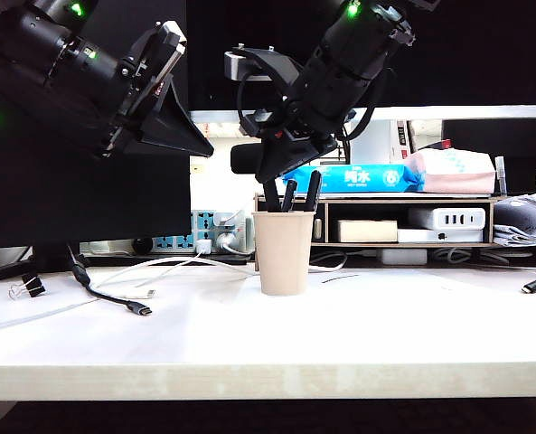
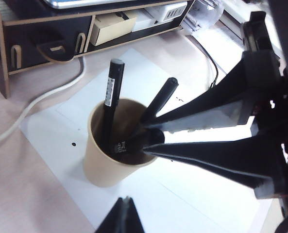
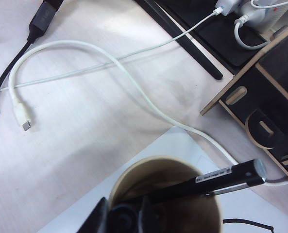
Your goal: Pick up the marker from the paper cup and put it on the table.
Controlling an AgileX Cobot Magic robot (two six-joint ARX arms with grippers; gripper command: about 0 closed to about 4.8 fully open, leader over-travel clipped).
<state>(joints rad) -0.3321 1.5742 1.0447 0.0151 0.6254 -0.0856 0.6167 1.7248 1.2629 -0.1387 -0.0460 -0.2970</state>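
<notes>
Exterior view: my right gripper (image 1: 281,172) sits over the paper cup (image 1: 283,252), mid-desk on the table (image 1: 358,334). My left gripper (image 1: 173,113) hangs high, fully shut.

Left wrist view: right fingers (image 2: 197,116) flank the marker (image 2: 131,144) inside the cup, narrowly spaced.

Right wrist view: contact cannot be confirmed.

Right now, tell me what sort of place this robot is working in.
Most likely an office desk: a wooden desk organizer with boxes on it, a binder clip and loose charging cables on the white table.
</notes>
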